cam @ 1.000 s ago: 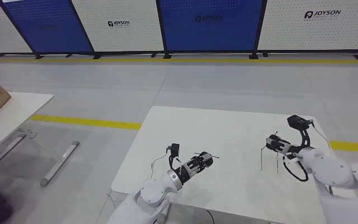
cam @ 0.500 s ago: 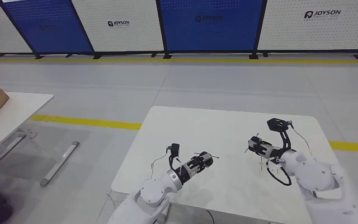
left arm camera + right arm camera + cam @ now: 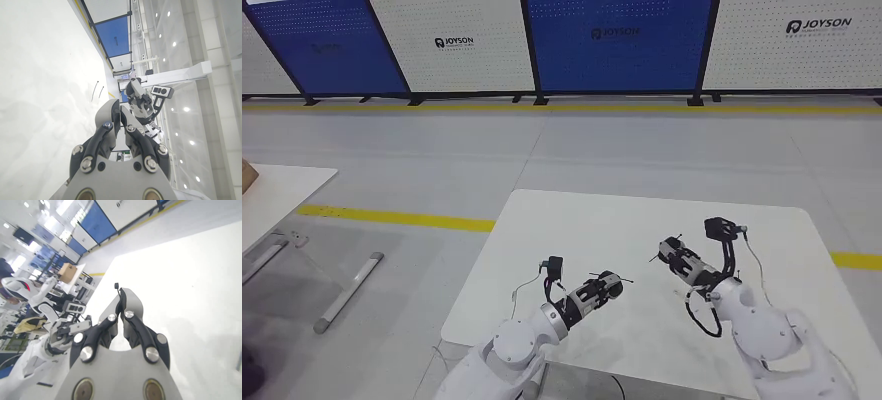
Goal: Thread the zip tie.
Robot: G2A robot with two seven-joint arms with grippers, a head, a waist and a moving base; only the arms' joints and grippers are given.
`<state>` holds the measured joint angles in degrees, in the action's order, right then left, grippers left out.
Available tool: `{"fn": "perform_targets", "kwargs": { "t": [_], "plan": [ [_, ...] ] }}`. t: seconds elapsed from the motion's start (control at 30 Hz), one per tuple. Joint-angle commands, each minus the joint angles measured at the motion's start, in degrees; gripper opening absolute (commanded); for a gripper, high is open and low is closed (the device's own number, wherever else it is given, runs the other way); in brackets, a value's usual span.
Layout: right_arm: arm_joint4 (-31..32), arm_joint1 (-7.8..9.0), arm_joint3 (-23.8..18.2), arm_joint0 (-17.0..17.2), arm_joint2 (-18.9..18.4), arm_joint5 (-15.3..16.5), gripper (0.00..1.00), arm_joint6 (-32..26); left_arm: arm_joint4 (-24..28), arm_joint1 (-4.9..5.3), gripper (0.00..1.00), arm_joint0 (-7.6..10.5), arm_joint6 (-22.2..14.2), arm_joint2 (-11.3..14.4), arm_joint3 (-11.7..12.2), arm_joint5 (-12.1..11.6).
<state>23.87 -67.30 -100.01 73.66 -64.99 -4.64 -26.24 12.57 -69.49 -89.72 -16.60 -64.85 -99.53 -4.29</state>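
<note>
The zip tie [image 3: 116,285] is gripped in the right gripper [image 3: 121,294]. Its small square head is seen standing clear just beyond the fingertips, while the strap runs down between the pads and is hidden there. The fingers are pressed together on the strap, and no gap can be made out. A grip so close under the head is judged to have been chosen so that the head's opening is steadied and exposed for a tail to be fed through. Which way the opening is turned cannot be told.

In the top view this gripper [image 3: 674,250] is found right of centre in the lower half of the frame, over the white table [image 3: 572,220]. It is pointed up and to the left, past the left gripper [image 3: 607,283], which is found at lower centre, near it but apart. The left gripper's fingers are likewise closed. A thin dark strip [image 3: 625,279] is seen lying crosswise at their tips and is taken to be pinched there. It is probably a second tie, though this cannot be settled. The nearness of the two tips is judged to suit a meeting above the table, and nothing is threaded yet.

Two loose ties [image 3: 95,91] are seen lying flat, side by side, on the table beyond the left gripper's tips.
</note>
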Motion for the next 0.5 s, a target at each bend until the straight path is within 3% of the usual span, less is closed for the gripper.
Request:
{"fn": "perform_targets", "kwargs": {
  "t": [0.0,0.47],
  "plan": [
    [1.1,-0.28,0.2,0.4,1.0,-0.9,0.00,3.6,0.0,0.00,0.00,0.00,0.0,0.0,0.0,0.0],
    [1.7,-0.42,0.1,0.4,1.6,-1.7,0.00,4.0,0.0,0.00,0.00,0.00,0.0,0.0,0.0,0.0]
  ]
}}
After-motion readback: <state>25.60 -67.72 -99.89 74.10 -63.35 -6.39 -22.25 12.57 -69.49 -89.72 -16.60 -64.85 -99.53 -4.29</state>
